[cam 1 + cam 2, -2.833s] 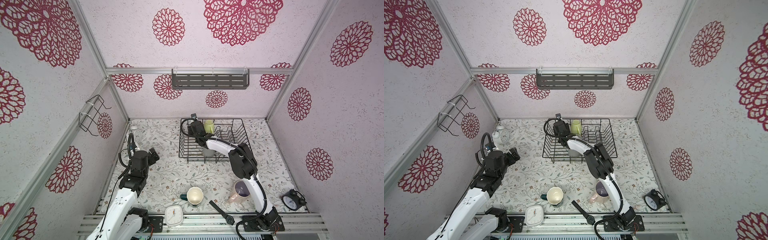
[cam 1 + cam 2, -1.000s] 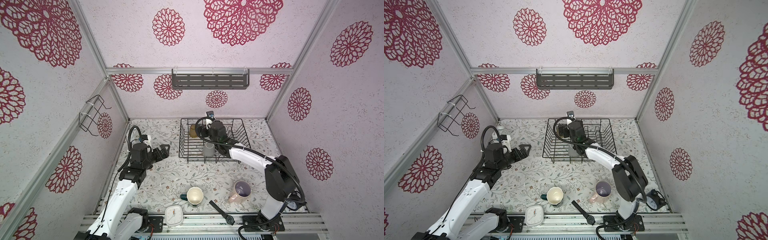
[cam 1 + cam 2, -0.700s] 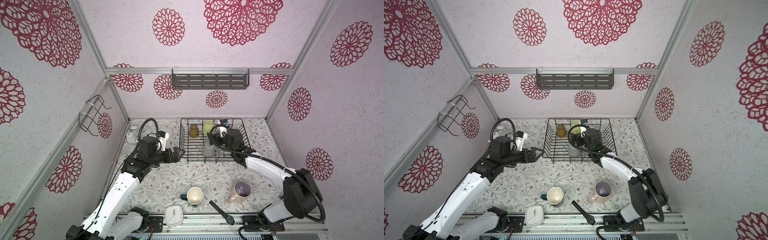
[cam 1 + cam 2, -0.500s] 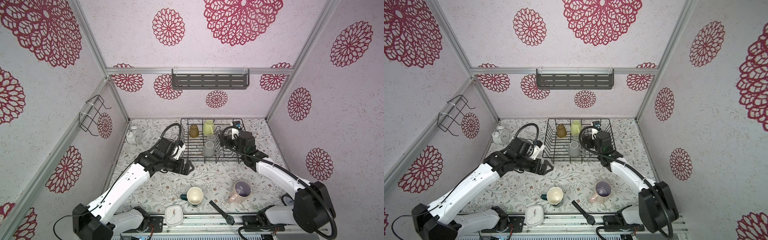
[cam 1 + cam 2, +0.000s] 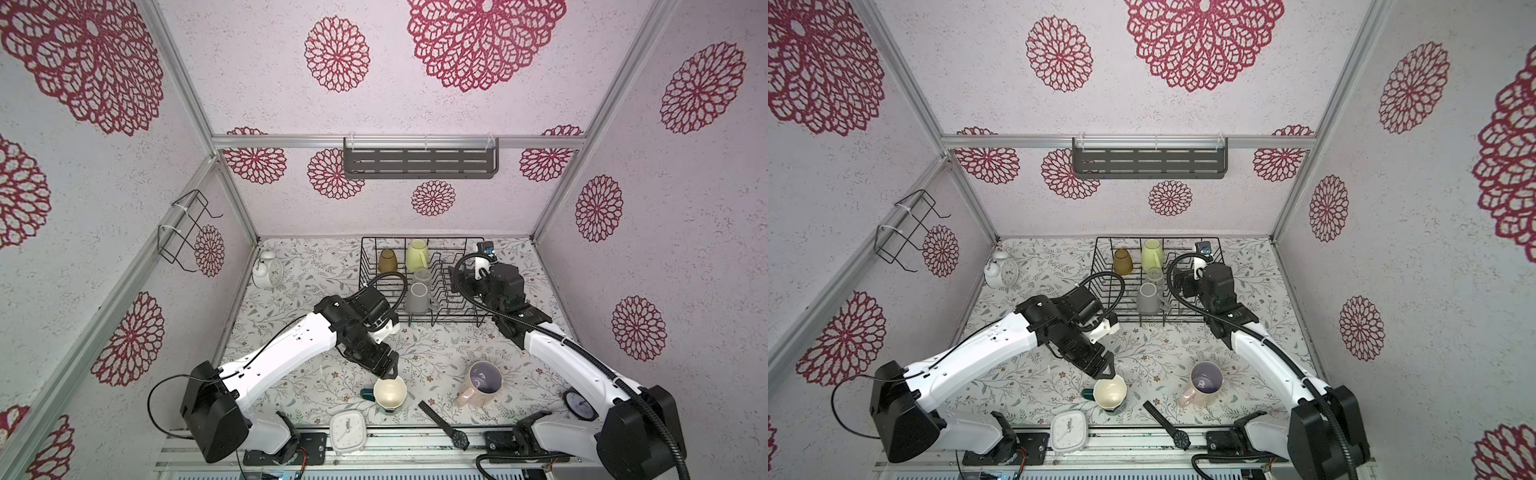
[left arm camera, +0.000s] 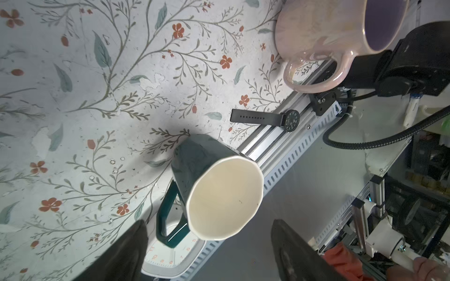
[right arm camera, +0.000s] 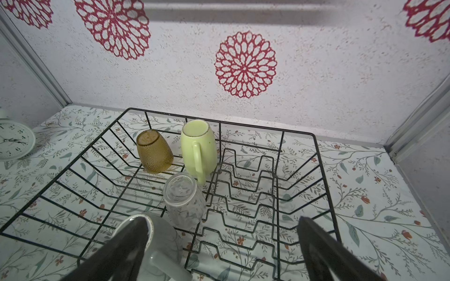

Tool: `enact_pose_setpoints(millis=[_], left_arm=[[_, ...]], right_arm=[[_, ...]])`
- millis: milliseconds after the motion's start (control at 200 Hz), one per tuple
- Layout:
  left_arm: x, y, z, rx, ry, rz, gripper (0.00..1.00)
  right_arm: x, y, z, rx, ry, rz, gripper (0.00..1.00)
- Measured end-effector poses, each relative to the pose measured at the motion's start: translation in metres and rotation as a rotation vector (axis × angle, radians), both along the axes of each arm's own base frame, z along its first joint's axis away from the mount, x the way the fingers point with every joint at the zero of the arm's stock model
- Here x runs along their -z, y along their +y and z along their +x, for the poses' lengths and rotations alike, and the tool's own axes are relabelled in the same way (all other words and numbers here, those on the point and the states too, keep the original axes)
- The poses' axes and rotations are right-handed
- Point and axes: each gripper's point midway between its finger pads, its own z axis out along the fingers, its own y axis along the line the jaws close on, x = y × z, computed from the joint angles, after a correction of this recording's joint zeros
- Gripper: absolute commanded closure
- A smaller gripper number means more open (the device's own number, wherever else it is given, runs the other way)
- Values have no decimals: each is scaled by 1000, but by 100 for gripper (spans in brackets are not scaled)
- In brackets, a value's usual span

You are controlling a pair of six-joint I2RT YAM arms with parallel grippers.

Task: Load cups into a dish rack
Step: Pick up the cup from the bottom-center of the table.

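Surface: floral tabletop (image 5: 436,353) inside pale walls printed with red rosettes; our work is at its front edge.
Rack: the dish rack (image 5: 440,274) stands at the back of the table. We count four cups in it: amber tumbler (image 5: 386,260), lime mug (image 5: 417,255), clear glass (image 5: 422,275) and grey mug (image 5: 417,298).
Left to load: teal mug (image 5: 389,393) and pink mug (image 5: 482,380), both mouth-up on the table, well apart from the rack.
Left gripper: the left gripper (image 6: 208,223) hangs over the teal mug with its jaws spread. In the wrist view one finger (image 6: 126,250) lies on each side of the pale mouth. We see no contact and nothing held.
Right gripper: the right gripper (image 7: 222,219) is wide apart and empty above the rack, beside the grey mug.
Key relation: the teal mug sits just under the left fingertips, its long axis vertical and its handle pointing to our left, beside one finger. Our left arm is plainly the nearer one.
Next move, as we judge it: lower and close across the body, keeping the finger off the handle.
Clutter: a white square clock (image 5: 347,430) just beside the mug and a black wristwatch (image 5: 442,424) near it.
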Motion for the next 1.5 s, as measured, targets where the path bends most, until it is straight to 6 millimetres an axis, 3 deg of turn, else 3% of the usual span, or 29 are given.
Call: enact_pose_setpoints(millis=[225,355,405,686,861,986,1116,1241,1371,1496], left_arm=[[42,-3,-8,56,97,132,28],[59,-2,-11,85,116,193,58],[63,0,-11,103,113,210,62],[74,7,-13,133,95,293,78],[77,8,-10,143,62,315,97],[77,7,-8,155,34,322,100],[61,2,-2,158,-33,268,100],[18,-7,12,134,-159,133,100],[-28,-15,36,82,-295,-11,100],[-53,-16,71,-30,-346,-157,100]], right_arm=[[-3,-6,-5,15,-13,-18,1],[-3,-11,-9,30,-19,-20,1],[-3,-13,-10,36,-20,-21,1],[-8,-16,-13,47,-36,-17,1],[-15,-20,-18,55,-56,-11,1],[-19,-23,-23,65,-70,-6,1],[-24,-26,-25,77,-79,15,1],[-26,-25,-27,74,-72,52,1],[-33,-20,-31,44,-79,96,1],[-45,-24,-45,40,-137,160,1]])
